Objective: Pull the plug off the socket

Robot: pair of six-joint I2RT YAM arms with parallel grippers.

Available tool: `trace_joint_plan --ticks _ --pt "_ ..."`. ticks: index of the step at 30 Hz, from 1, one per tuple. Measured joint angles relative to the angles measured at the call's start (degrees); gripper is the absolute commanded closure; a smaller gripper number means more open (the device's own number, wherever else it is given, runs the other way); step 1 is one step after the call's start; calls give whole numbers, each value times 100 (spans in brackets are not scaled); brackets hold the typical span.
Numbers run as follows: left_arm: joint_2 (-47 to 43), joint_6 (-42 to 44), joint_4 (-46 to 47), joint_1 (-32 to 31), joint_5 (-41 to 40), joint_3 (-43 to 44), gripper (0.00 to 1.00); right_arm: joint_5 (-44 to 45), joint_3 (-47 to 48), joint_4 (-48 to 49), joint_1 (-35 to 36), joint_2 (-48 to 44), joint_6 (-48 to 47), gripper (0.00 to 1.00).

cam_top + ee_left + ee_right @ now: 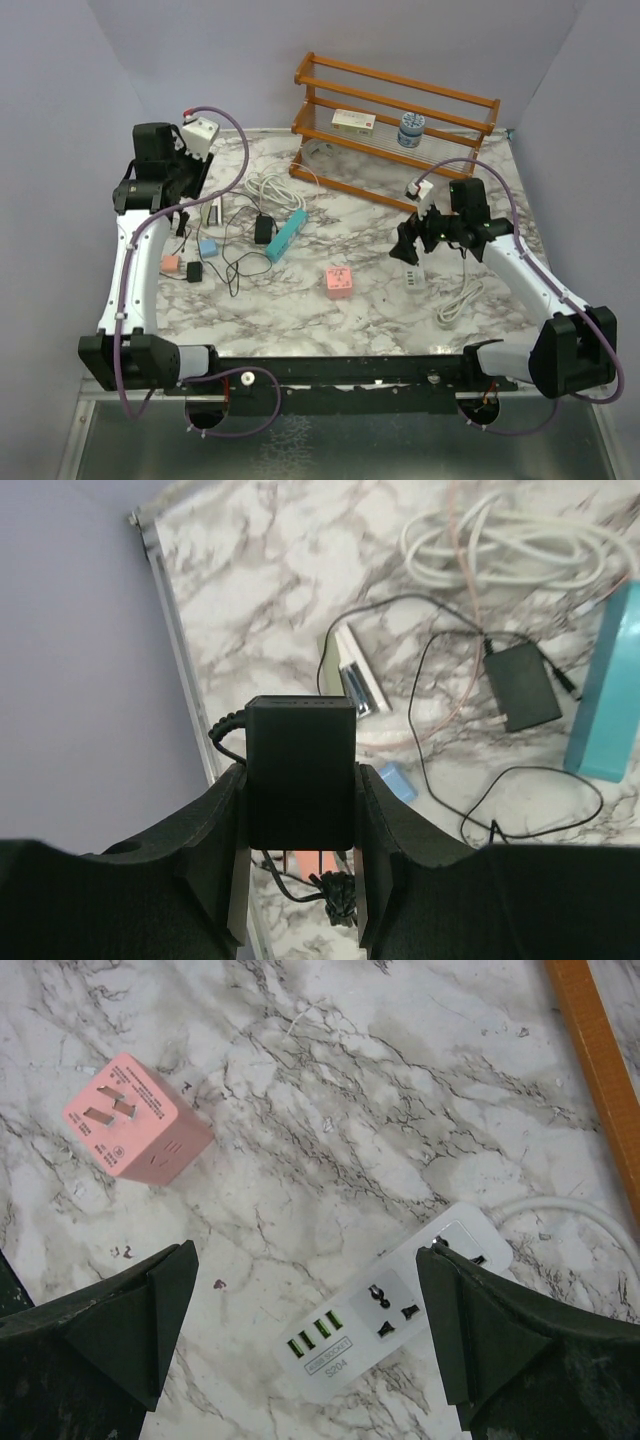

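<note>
My left gripper point(300, 790) is shut on a black plug point(300, 770), its pads against both sides. A black cable runs off the plug's left side. Thin pins show at the plug's underside, and a salmon socket block point(312, 863) lies on the table beneath; I cannot tell if they touch. In the top view the left gripper point(186, 218) hangs at the far left, above the salmon block point(170, 264). My right gripper point(305, 1310) is open and empty over a white power strip point(400, 1310), which also shows in the top view point(414, 277).
A pink cube socket point(338, 282) sits mid-table. A teal power strip point(285, 235), a black adapter point(264, 229), a coiled white cable point(272, 188), a small blue block point(208, 247) and a white adapter point(211, 211) lie near the left gripper. A wooden rack point(395, 130) stands at the back.
</note>
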Motion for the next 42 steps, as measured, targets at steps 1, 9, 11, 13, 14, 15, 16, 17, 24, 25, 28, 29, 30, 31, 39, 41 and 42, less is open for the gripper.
trace_joint_plan --ticks 1,9,11,13,14,15,16,17,24,25,28,29,30,31,39,41,42 --pt "74 26 4 140 39 -101 95 0 0 0 0 -7 -2 0" --pt "1134 133 407 678 227 -1003 91 7 -2 55 0 -92 -2 0" --pt "1434 140 581 673 212 -1073 92 15 -2 55 0 -92 -2 0" --pt "1768 140 793 673 153 -1093 93 20 -4 57 0 -92 -2 0" --pt "1956 140 907 684 105 -1093 93 20 -4 57 0 -92 -2 0" --pt "2096 138 1005 695 68 -1093 93 22 -4 57 0 -94 -2 0" --pt "2240 138 1097 706 26 -1091 93 24 -4 57 0 -94 -2 0" --pt "2413 138 1165 723 -28 -1078 93 28 -7 59 0 -94 -4 0" --pt "3254 76 1322 1128 -164 -756 86 37 -44 72 0 -125 -4 0" --pt "3298 63 1318 1207 -155 -708 84 37 -44 72 0 -125 -4 0" --pt "3471 9 1318 1467 -107 -466 78 39 -44 70 0 -125 -4 0" --pt "3519 2 1316 1510 -85 -400 75 39 -44 72 0 -125 -4 0" --pt "3602 -13 1309 1545 -52 -313 73 39 -44 72 0 -120 -4 0" --pt "3668 -20 1307 1552 -15 -251 71 39 -44 72 0 -116 -4 0" --pt "4273 -142 1051 1517 468 -31 39 44 -44 72 0 -103 -7 0" --pt "4293 -168 975 1517 544 -59 6 46 -44 72 0 -101 -9 0" --pt "4277 -179 968 1517 597 -81 2 48 -44 72 0 -101 -9 0"
